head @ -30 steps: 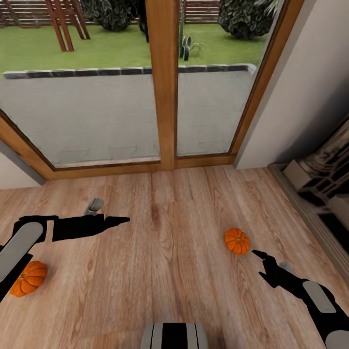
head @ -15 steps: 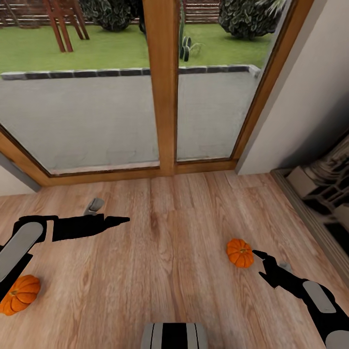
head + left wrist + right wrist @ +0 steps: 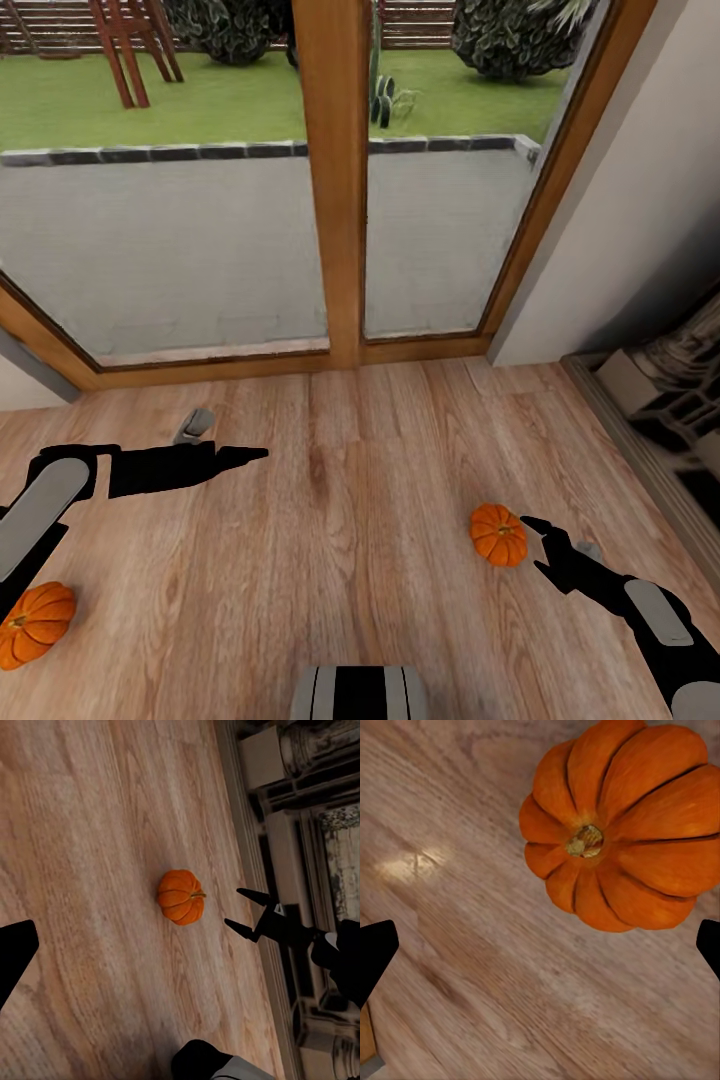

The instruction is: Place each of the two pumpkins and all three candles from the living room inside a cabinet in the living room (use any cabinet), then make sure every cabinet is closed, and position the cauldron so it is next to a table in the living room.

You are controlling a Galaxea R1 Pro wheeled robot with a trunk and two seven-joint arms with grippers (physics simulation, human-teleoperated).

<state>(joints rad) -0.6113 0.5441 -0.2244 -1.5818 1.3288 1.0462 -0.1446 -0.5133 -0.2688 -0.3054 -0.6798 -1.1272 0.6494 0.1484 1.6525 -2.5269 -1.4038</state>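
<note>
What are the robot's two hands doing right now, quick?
Left gripper: holding nothing; open or shut cannot be told.
Right gripper: open, empty, right beside a pumpkin on the floor, not touching it.

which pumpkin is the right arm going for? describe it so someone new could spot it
Start at the big wood-framed glass door and come down onto the plank floor. Towards the dark shelving on the right lies a small ribbed orange pumpkin, just off the tips of the open right pincer. The other pumpkin lies far off by the left arm, with no pincer near it.
</note>
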